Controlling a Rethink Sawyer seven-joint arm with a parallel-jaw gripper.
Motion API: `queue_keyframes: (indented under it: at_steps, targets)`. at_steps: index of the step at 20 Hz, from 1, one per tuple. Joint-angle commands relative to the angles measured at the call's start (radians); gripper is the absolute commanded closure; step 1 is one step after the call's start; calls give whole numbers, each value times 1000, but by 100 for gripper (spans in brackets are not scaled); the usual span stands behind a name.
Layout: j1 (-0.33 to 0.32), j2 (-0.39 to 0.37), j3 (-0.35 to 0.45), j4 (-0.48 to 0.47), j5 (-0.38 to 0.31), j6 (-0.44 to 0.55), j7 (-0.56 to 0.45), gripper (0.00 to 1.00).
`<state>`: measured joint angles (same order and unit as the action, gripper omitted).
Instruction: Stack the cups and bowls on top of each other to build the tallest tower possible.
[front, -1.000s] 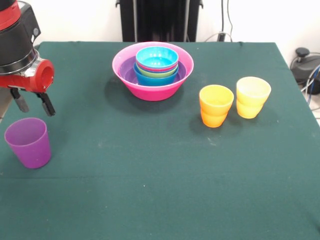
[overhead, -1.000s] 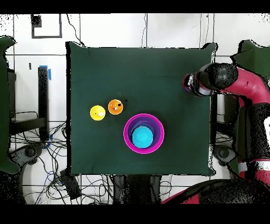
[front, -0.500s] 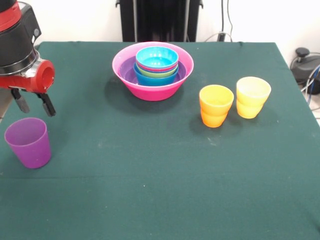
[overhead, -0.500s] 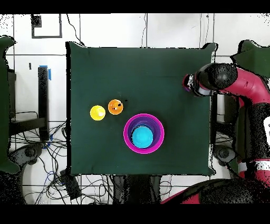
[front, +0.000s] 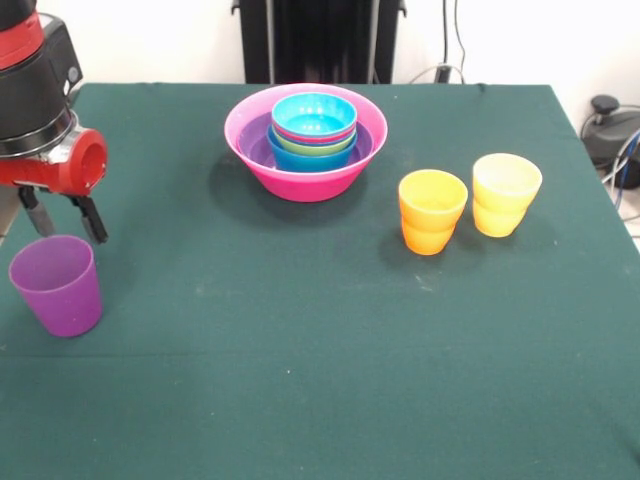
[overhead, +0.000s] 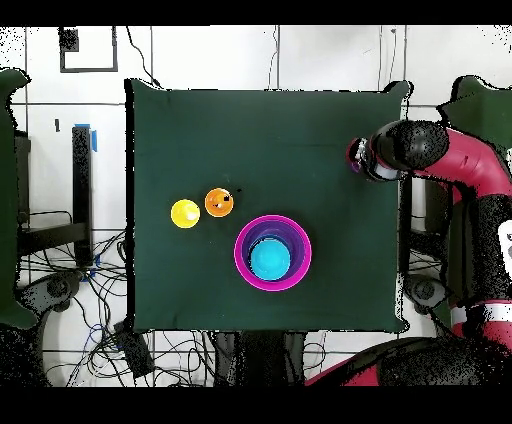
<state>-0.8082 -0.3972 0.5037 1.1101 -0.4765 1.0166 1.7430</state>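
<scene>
In the front view the gripper (front: 60, 217) hung just above the purple cup (front: 57, 284) at the bench's (front: 300, 350) near left, its jaws parted and empty. The tower (front: 306, 140), smaller bowls nested in the hot-pink bowl (front: 246, 137), sat far centre. The orange cup (front: 432, 211) and yellow cup (front: 505, 194) stood side by side at right.

In the overhead view the arm (overhead: 440, 150) covered most of the purple cup (overhead: 353, 156) at the bench's right edge; the tower (overhead: 272, 252) lay well apart from it.

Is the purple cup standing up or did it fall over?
Standing up. In the front view the purple cup sits on its base with its open mouth facing up, just below the open tool.
</scene>
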Motion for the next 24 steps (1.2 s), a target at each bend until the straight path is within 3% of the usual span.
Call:
queue_keyframes:
  at_steps: [1, 24]
  targets:
    - [10, 56, 34, 72, -73, -75, -259, 0]
    - [13, 68, 29, 90, -80, -122, -232, 0]
